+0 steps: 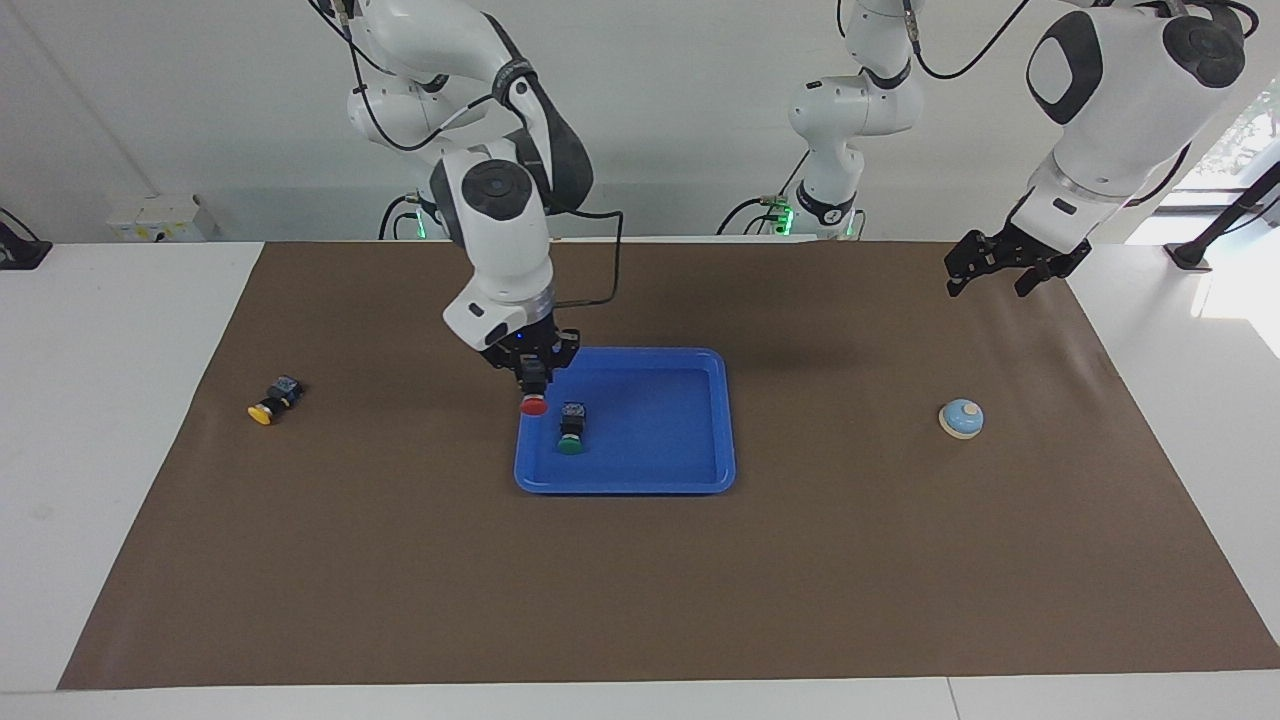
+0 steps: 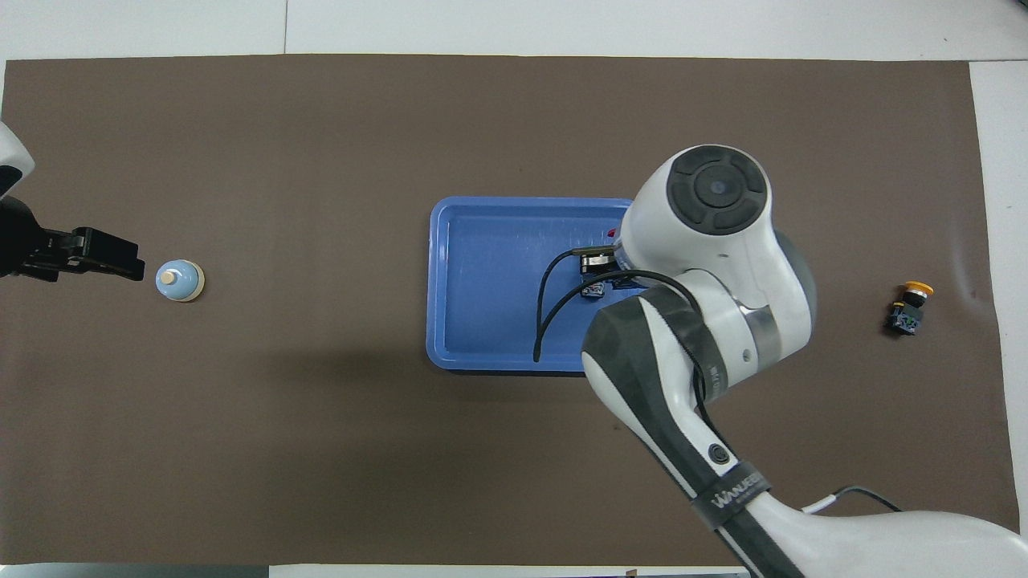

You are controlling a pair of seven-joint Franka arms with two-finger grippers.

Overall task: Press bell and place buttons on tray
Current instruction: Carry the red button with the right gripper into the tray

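My right gripper [image 1: 533, 378] is shut on the red button [image 1: 534, 404] and holds it, cap toward the facing camera, over the blue tray's [image 1: 700, 470] end toward the right arm. The green button [image 1: 571, 432] lies in the tray close by. The yellow button [image 1: 268, 400] lies on the brown mat toward the right arm's end, and also shows in the overhead view [image 2: 911, 303]. The bell [image 1: 961, 418] stands on the mat toward the left arm's end. My left gripper [image 1: 990, 280] waits raised near it. In the overhead view my right arm hides its gripper and most of both buttons at the tray [image 2: 482, 281].
A brown mat [image 1: 640, 580] covers the table. The bell [image 2: 179, 280] sits just past my left gripper [image 2: 120, 261] in the overhead view. A black cable hangs from my right wrist over the tray.
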